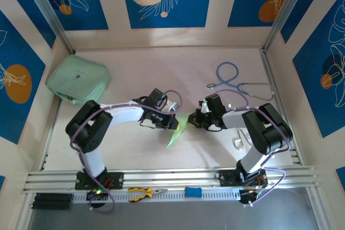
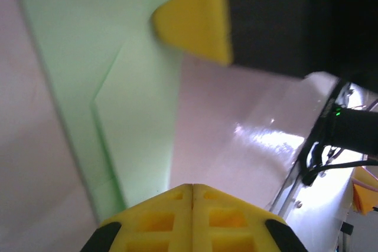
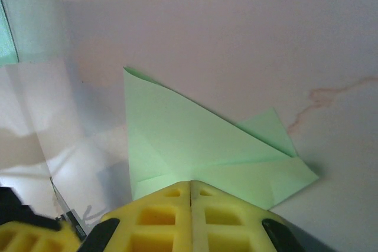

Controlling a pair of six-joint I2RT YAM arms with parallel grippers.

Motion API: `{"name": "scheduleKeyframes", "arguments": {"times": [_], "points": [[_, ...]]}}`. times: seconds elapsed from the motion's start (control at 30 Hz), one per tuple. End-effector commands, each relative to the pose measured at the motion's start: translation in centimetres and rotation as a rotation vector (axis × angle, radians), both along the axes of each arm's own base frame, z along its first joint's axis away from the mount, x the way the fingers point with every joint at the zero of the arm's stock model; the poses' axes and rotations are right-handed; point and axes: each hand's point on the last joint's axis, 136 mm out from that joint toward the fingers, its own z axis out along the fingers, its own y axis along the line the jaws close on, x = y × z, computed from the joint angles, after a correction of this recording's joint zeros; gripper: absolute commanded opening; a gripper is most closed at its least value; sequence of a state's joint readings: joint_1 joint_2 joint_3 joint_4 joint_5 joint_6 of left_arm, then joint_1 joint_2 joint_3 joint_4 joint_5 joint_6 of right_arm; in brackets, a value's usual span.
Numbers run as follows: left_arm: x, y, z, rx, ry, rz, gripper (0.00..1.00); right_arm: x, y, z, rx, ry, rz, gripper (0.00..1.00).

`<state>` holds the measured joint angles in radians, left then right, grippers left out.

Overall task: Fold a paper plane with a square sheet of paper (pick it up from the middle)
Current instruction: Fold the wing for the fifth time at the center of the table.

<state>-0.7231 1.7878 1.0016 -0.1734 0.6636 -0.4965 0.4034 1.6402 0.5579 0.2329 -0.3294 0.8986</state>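
Where the two arms meet at mid-surface [image 1: 161, 74], one folded, light-green sheet of paper [image 1: 179, 129] lies flat between the tools, clear of all walls.

1. Pouch [image 1: 78, 81]: one, mint-green, at the far left corner, well apart from the sheet.
2. Stethoscope [image 1: 232, 82]: one, blue, near the far right wall.
3. Pliers [image 1: 144, 192]: one pair, on the near rail.
4. Left tool [image 1: 173, 123]: closed and empty, above the sheet's left edge.
5. Right tool [image 1: 193, 120]: clenched on the sheet's opposite edge; in the right wrist view the creased triangular outline [image 3: 207, 146] runs under the closed fingers [image 3: 165, 205].

Open surface lies far and near of the sheet.
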Motion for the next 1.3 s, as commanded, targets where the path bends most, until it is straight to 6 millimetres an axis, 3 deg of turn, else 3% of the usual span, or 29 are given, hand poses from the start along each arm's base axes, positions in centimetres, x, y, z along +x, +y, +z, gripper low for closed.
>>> {"name": "scheduleKeyframes", "arguments": {"times": [0.0,0.27,0.4,0.63,0.77,1.27], "points": [[-0.4,-1.3,1.5,-0.021,-0.001,-0.039,0.0,-1.5,-1.5,-2.7,-0.072,0.091,-0.032,0.0],[-0.8,-3.8,-0.2,0.009,0.015,-0.087,0.0,-1.5,-1.4,-2.8,-0.067,0.097,-0.037,0.0],[-0.8,-4.0,-1.8,0.061,0.017,-0.095,0.0,-1.5,-1.4,-2.9,-0.065,0.101,-0.036,0.0],[-1.2,-2.0,-5.0,0.174,0.018,-0.073,0.0,-1.8,-1.5,-3.3,-0.069,0.112,-0.032,0.0],[-2.3,-0.8,-5.8,0.198,0.04,-0.064,0.0,-2.0,-1.8,-3.6,-0.078,0.12,-0.034,0.0],[-6.2,4.0,-5.5,0.265,0.086,-0.049,0.01,-2.1,-2.0,-3.7,-0.087,0.119,-0.032,0.0]]}}
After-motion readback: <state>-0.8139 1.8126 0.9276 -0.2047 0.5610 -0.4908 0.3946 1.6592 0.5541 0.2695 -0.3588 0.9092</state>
